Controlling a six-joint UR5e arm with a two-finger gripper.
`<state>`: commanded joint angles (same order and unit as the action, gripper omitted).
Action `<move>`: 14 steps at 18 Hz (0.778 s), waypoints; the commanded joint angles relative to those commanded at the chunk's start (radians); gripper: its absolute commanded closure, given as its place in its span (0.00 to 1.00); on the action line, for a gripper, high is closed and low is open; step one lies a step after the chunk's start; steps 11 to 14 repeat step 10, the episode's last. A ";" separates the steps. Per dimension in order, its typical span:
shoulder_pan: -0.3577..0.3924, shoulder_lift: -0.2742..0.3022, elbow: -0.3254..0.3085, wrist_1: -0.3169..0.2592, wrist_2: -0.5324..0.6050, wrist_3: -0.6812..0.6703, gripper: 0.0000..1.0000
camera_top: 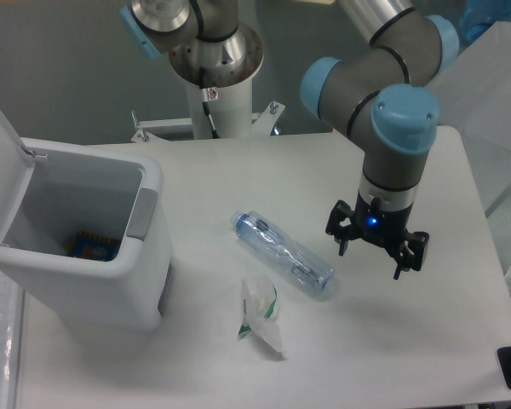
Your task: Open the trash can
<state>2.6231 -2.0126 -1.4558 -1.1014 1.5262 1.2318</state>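
The trash can [85,281] is a big white boxy bin at the left of the table. Its lid [2,166] stands up and swung back to the left, so the inside shows. A grey push-button tab [141,213] sits on its right rim. A small blue and orange item [92,245] lies at the bottom inside. My gripper [373,252] hangs over the right part of the table, far from the bin, pointing down. Its fingers are spread apart and hold nothing.
A clear plastic bottle with a blue cap [283,253] lies on its side mid-table. A crumpled clear wrapper with green print [261,313] lies just in front of it. The robot's base column [217,77] stands at the back. The table's right edge is near the gripper.
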 joint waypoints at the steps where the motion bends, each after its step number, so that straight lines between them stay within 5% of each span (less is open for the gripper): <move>1: -0.002 0.000 -0.003 0.000 0.009 0.002 0.00; 14: -0.012 0.000 -0.024 0.011 0.048 0.002 0.00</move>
